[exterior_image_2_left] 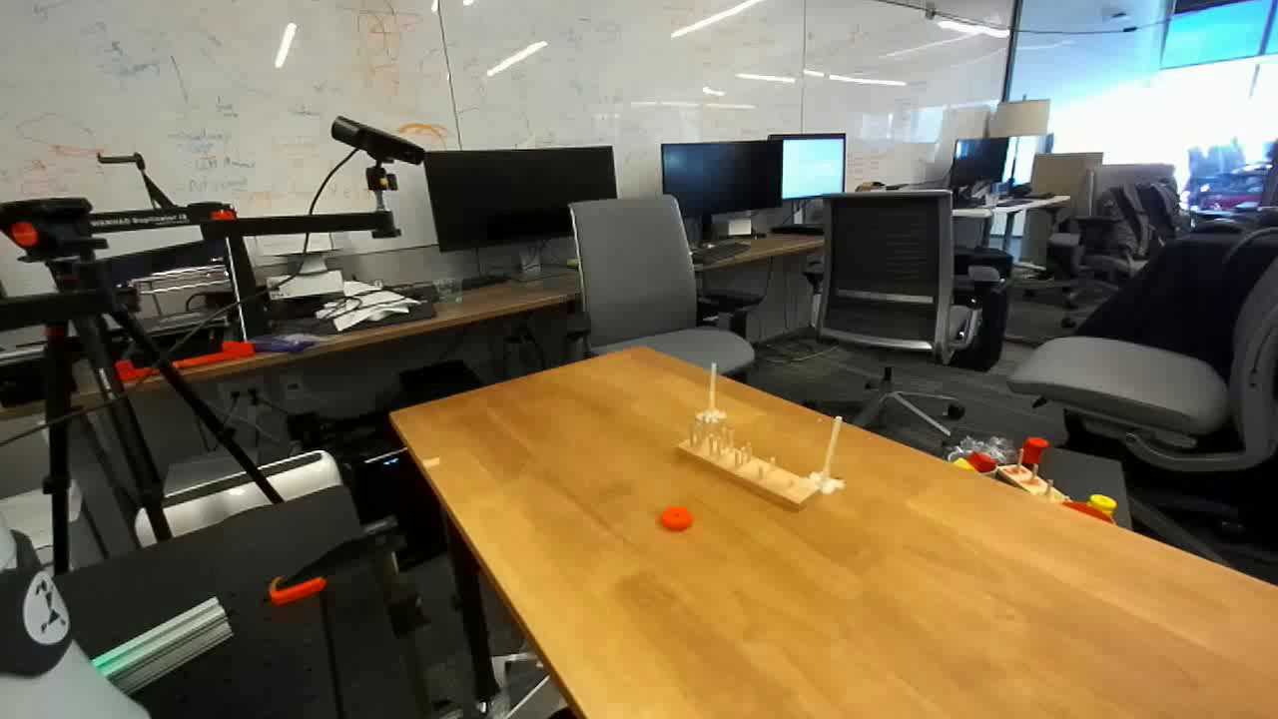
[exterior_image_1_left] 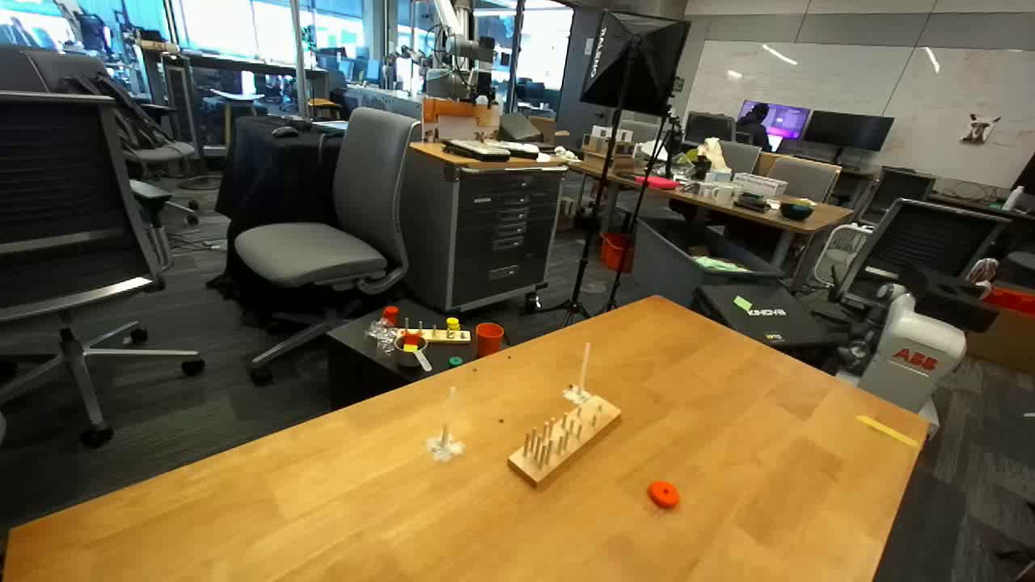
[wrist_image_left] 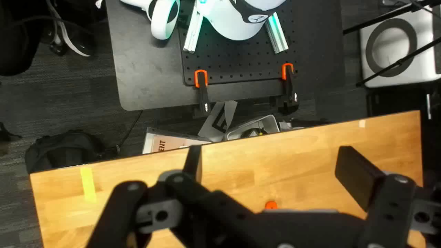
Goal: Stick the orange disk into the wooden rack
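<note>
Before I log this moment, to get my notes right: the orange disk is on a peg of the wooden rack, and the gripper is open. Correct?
Not quite: the orange disk isn't on the wooden rack; it lies apart from it on the wooden table, as both exterior views show. The gripper is open, as you said.

Lettered "ABB" in red on a white machine (exterior_image_1_left: 918, 356), "KINOVA" on a black case (exterior_image_1_left: 768, 321) and illegible on a softbox (exterior_image_1_left: 653, 69), in an exterior view; marked "WANHAO Duplicator" along a black bar (exterior_image_2_left: 165, 217), in an exterior view. Printed "ENT" on a pinkish sheet (wrist_image_left: 177, 142) in the wrist view.
</note>
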Controlling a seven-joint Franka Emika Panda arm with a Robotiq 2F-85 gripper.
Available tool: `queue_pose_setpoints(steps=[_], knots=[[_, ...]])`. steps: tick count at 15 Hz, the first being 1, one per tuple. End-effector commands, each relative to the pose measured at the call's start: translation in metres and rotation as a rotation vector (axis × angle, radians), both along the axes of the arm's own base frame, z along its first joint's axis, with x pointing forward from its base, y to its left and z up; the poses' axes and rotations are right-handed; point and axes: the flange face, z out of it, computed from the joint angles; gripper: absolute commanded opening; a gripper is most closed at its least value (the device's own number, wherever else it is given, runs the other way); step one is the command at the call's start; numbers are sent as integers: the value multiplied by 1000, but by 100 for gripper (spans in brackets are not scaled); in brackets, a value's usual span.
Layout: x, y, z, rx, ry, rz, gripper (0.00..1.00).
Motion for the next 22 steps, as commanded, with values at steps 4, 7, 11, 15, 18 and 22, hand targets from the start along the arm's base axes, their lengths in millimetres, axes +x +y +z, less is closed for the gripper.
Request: queue_pose_setpoints(steps=[4, 7, 11, 15, 18, 22], knots=[[19, 10, -17, -11, 40, 3, 100], [15, 9, -18, -8, 50, 14, 100], [24, 12, -28, -10, 78, 19, 100], [46, 19, -41, -5, 41, -5, 100], [100, 65, -74, -58, -26, 3, 100], [161, 133, -138, -93, -32, 51, 100]])
